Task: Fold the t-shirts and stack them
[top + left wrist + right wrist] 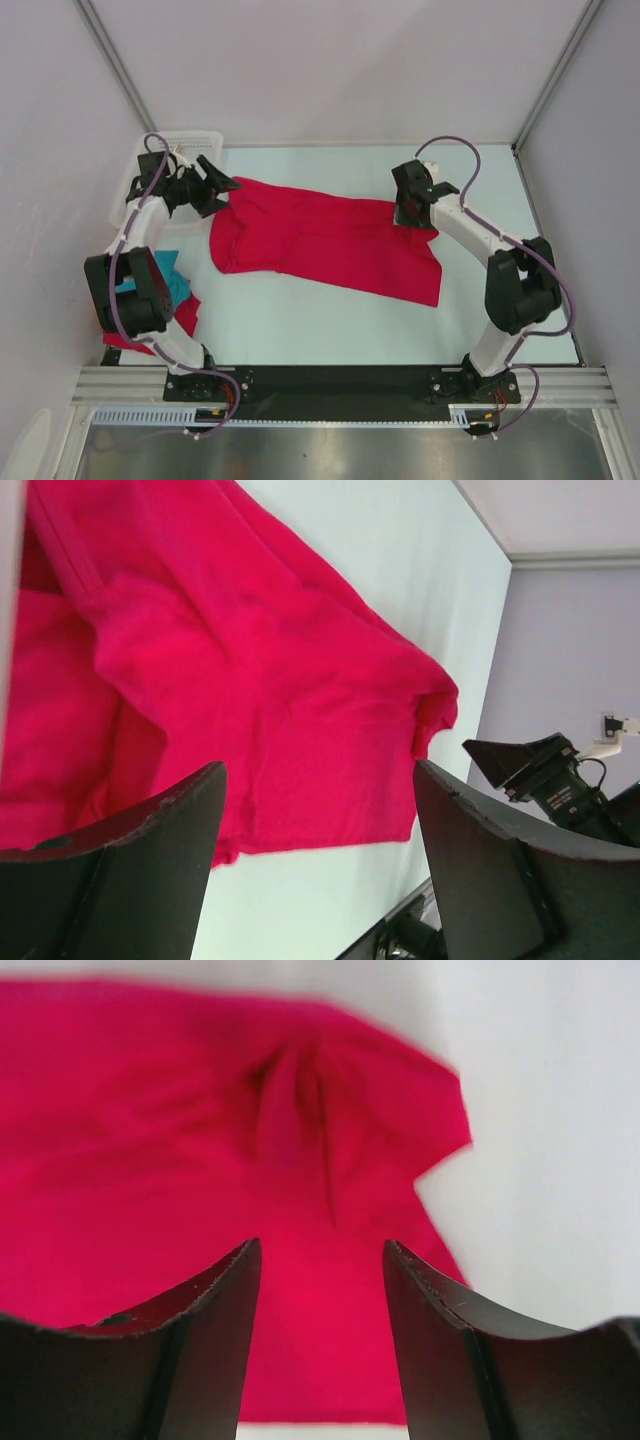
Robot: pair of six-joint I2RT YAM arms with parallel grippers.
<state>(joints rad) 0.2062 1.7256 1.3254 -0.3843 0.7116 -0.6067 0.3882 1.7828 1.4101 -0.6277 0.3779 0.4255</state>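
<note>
Nearest me, at the table's point(330, 335) near-left corner, two shirts lie piled under my left arm's elbow: one teal t-shirt point(178, 287) on top and one red t-shirt point(187, 315) below it, both partly hidden by the arm. Further in, one large crimson t-shirt point(330, 245) lies flat across the middle of the table. Its long axis runs from the far left toward the near right, slightly slanted. The left end is doubled over on itself, and I can't tell which end is the collar. That makes three shirts in view.

My left gripper point(318, 770) hangs well above the crimson shirt's left end, jaws spread, nothing between them. My right gripper point(321, 1243) is over the shirt's far-right corner, jaws also apart and empty. One white mesh basket point(195, 140) sits in the far-left corner.
</note>
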